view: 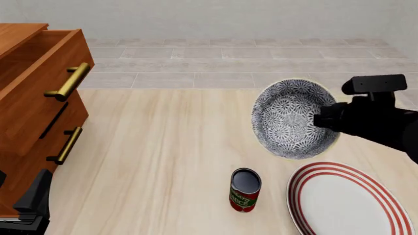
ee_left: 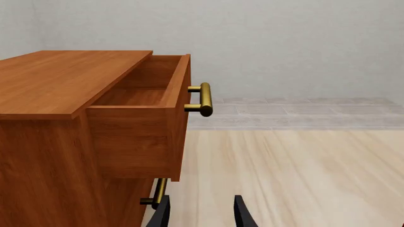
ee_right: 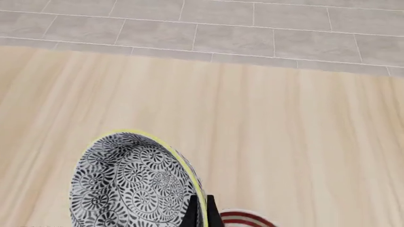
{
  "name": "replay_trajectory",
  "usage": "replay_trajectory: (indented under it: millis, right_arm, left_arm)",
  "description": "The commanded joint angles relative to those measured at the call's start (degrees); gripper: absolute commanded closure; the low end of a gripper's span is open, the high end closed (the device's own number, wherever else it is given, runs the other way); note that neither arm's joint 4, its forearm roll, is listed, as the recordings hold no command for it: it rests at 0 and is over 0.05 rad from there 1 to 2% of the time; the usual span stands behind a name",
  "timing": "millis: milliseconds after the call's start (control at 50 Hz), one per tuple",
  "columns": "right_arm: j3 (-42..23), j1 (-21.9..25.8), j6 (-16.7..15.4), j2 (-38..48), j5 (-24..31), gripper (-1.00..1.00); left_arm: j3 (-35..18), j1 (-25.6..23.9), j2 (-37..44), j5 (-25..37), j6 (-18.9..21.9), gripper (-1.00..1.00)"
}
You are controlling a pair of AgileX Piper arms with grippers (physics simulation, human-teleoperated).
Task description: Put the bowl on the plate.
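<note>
Front view, nearest me: left claw (view: pixel 29 205) low at the near left corner, beside the base of the cabinet (view: pixel 33 98). In the left wrist view its two fingers (ee_left: pixel 161 215) stand apart with nothing between them — released.

Plate (view: pixel 353 200) flat on the counter (view: pixel 156 147) at near right, partly cut by the frame edge. Can (view: pixel 245 190) upright just left of the plate, apart from it, dark open top facing up.

Behind the plate: bowl (view: pixel 290 120), tipped well over so its patterned inside faces me. It looks lifted off the counter, and sits beyond the plate's far rim rather than over its centre. Right claw (view: pixel 326 120) has it by the right-hand rim; right wrist view shows the fingertips (ee_right: pixel 190 213) pinched on the rim, one either side of the bowl wall — clenched, grasping the bowl. A sliver of the red-ringed plate shows just past the fingertips there.

Far left: cabinet with top drawer (ee_left: pixel 142 101) pulled open, brass handle (view: pixel 68 82) on it; second handle (view: pixel 65 145) lower down on a shut drawer. Beyond the counter edge, grey tiled floor (view: pixel 228 58).
</note>
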Motion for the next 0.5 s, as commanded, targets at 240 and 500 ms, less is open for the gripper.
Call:
replay_trajectory:
  millis: [240, 500]
  right_arm:
    - [6.60, -5.96, 1.22, -5.90, 2.30, 1.00]
    - [10.21, -8.55, 1.18, -8.55, 3.46, 1.00]
  left_arm:
    - [0.00, 0.00, 0.00, 0.00, 0.00, -1.00]
    - [0.00, 0.00, 0.00, 0.00, 0.00, -1.00]
